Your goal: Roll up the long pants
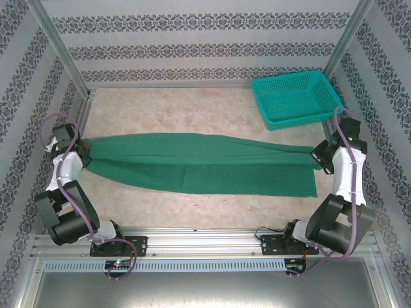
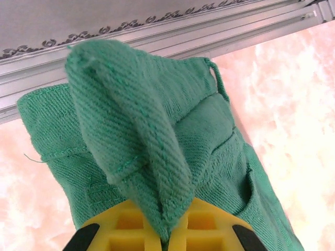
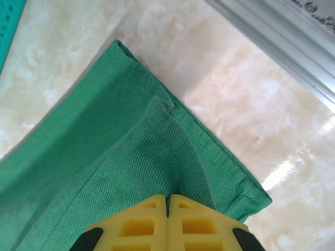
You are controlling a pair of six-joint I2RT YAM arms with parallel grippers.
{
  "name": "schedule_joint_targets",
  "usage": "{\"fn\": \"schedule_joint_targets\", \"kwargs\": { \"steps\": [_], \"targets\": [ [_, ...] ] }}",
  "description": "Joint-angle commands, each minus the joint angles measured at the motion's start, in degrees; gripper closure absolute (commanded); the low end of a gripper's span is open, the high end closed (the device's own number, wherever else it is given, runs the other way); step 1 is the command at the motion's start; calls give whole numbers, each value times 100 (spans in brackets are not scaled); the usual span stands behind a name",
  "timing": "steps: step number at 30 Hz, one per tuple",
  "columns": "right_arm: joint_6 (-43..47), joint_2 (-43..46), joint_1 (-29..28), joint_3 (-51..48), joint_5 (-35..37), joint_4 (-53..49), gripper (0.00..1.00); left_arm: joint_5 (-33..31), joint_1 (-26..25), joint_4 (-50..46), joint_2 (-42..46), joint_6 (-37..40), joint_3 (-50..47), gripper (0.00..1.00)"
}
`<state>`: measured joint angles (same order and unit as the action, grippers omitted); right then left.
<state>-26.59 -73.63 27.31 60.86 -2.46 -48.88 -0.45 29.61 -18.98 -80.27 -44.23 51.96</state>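
Note:
The long pants (image 1: 205, 163) lie stretched flat across the table from left to right, dark green and plain. My left gripper (image 1: 83, 156) is at their left end. In the left wrist view its yellow fingers (image 2: 131, 230) are shut on a raised fold of the waistband (image 2: 136, 136), with a belt loop (image 2: 219, 78) beside it. My right gripper (image 1: 319, 158) is at the leg-hem end. In the right wrist view my right gripper (image 3: 168, 201) is shut, pinching a small ridge of the leg fabric (image 3: 157, 146) close to the hem (image 3: 230, 167).
A teal mesh basket (image 1: 295, 96) stands at the back right, its corner also in the right wrist view (image 3: 8, 26). Metal frame rails and patterned walls (image 1: 205, 25) close in the table on the left, right and back. Bare marble tabletop (image 1: 180, 109) lies beyond the pants.

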Motion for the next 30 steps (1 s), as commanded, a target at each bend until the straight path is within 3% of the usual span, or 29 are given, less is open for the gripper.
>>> {"fn": "schedule_joint_targets", "kwargs": {
  "steps": [1, 14, 23, 26, 30],
  "targets": [
    [39, 327, 167, -250, 321, -38, 100, -321, 166, -248, 39, -22, 121, 100],
    [44, 324, 210, -668, -6, 136, 100, -622, 164, -824, -325, 7, 316, 100],
    [48, 323, 209, -921, -141, 300, 100, -403, 163, -773, -711, 37, 375, 98],
    [57, 331, 211, -938, -167, 292, 100, -430, 168, -832, -798, 33, 429, 89],
    [60, 375, 210, -915, -180, 293, 100, -403, 161, -791, -776, 16, 424, 89]
  ]
}}
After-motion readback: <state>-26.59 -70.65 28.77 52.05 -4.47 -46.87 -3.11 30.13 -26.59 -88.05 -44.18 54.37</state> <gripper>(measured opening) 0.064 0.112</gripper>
